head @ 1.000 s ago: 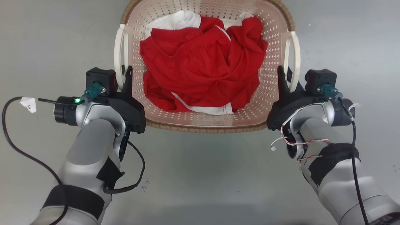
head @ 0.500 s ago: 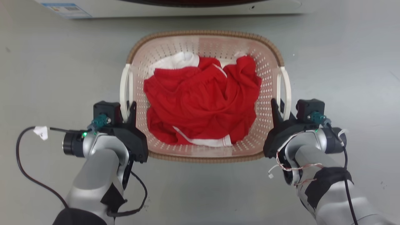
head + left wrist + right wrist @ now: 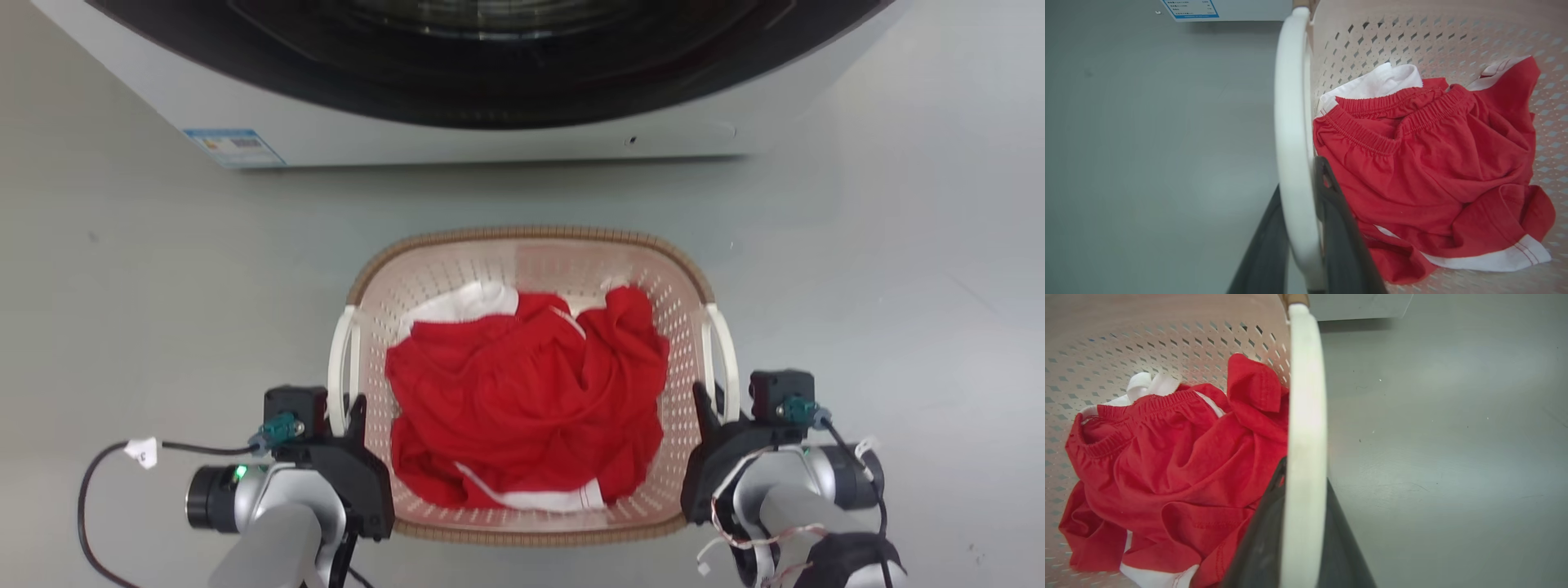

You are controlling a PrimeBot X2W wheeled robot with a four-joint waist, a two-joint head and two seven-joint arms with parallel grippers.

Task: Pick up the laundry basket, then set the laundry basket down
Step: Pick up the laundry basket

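Basket [image 3: 535, 245] sits dead centre between my two arms, on or just over the floor [image 3: 163, 286]. Can't tell if its base touches. Washer [image 3: 490, 122] is ahead, well apart from the far rim.

The handle-to-handle line runs straight across me, left to right. Each loop runs away from me, along my fingers.

- Left fingers [image 3: 353, 412] are clenched on the left handle [image 3: 341, 359]: one finger inside the basket wall, one outside, with the loop [image 3: 1290, 122] pinched between near its near end.
- Right fingers [image 3: 700, 402] are the same on the right handle [image 3: 725, 351], with the white loop [image 3: 1306, 416] squeezed between the two dark fingers.

Both arms are equally near, neither leads, and the grips sit at about matching spots on the handles.

Red clothes [image 3: 522, 392] are heaped mid-basket, bunched slightly towards me.

My guess is the next move is vertical, so both sides have to travel together or the basket tips along that cross line. The grips are towards the near ends of the loops, so the far rim may dip.
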